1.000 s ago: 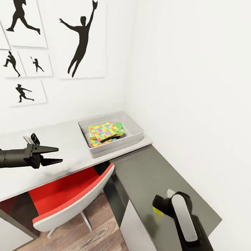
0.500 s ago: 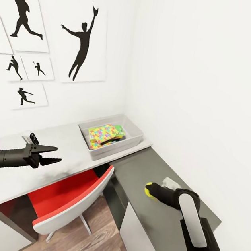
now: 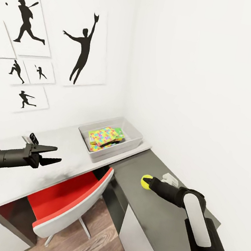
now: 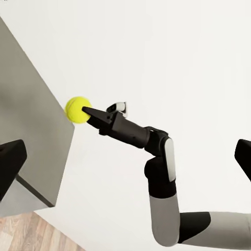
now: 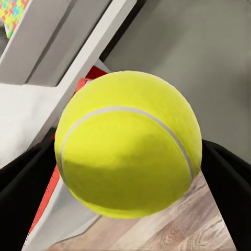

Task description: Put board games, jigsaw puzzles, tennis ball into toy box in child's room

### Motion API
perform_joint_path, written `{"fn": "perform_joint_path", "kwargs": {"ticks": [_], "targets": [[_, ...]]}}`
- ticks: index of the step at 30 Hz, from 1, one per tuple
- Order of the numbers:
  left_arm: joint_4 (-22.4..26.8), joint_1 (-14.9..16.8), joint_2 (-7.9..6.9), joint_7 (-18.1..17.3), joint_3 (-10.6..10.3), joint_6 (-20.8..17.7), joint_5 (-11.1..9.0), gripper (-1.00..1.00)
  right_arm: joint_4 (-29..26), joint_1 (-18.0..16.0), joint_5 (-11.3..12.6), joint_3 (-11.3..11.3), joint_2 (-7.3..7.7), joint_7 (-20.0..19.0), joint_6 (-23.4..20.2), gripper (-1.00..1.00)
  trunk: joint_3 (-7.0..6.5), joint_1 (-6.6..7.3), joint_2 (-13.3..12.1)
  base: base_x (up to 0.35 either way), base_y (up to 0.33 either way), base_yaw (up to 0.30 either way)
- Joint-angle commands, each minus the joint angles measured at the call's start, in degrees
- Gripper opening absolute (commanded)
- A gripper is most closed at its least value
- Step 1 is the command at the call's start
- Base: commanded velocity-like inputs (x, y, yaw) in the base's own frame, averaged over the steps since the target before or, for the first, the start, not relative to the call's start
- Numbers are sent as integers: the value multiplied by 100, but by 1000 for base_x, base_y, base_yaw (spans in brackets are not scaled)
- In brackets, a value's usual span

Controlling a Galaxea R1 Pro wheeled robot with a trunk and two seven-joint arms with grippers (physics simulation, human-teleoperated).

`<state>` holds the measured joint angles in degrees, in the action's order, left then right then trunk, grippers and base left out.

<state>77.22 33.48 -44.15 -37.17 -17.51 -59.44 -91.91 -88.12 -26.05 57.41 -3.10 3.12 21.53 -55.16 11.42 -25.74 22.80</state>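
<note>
The left gripper [image 3: 52, 155] hovers over the pale desk [image 3: 10, 172], fingers spread and empty. Beyond the red chair [image 3: 66, 197], the grey toy box [image 3: 133, 140] holds a colourful jigsaw puzzle [image 3: 102, 135]. At right, the right gripper [image 3: 147, 182] pinches the tennis ball [image 3: 146, 182] above the dark table [image 3: 156, 218].

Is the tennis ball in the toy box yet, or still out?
Out. The tennis ball is clamped in the right gripper above the dark desk, short of the toy box.
</note>
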Motion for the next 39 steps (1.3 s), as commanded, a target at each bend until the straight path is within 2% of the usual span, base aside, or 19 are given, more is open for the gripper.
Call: {"fn": "perform_joint_path", "kwargs": {"ticks": [1,6,12,19,28,31,34,37,39], "targets": [[-5,10,-6,-31,-15,-8,9,100,-10,-6,65,8,4,55,-8,-100,2,-4,12,0,0,0],[-5,10,-4,-34,-15,-8,14,100,-32,-6,90,173,-8,50,-20,-100,-43,-4,12,0,0,0],[-5,10,-4,-36,-15,-9,15,100,-34,-6,95,223,-9,38,-23,-100,-58,-4,12,0,0,0],[-5,10,-6,-41,-15,-8,15,100,-31,-6,82,309,1,-587,-13,-100,-59,-4,12,0,0,0],[-5,10,-6,-54,-15,-6,15,100,-30,52,94,403,4,-811,-26,-100,-110,-4,12,0,0,0],[-5,10,-6,-54,-15,-6,16,100,-30,110,97,579,4,-1203,-26,-100,-137,-4,12,0,0,0],[-5,10,-6,-54,-15,-6,16,100,-30,299,89,871,4,-1947,-18,-100,-165,-4,12,0,0,0],[-5,10,-6,-54,-15,-6,16,100,-13,395,54,1125,4,-2452,-15,-100,-193,-4,12,0,0,0],[-5,10,-6,-54,-15,-6,16,100,8,423,42,1228,4,-2634,-14,-100,-212,-4,12,0,0,0]]}}
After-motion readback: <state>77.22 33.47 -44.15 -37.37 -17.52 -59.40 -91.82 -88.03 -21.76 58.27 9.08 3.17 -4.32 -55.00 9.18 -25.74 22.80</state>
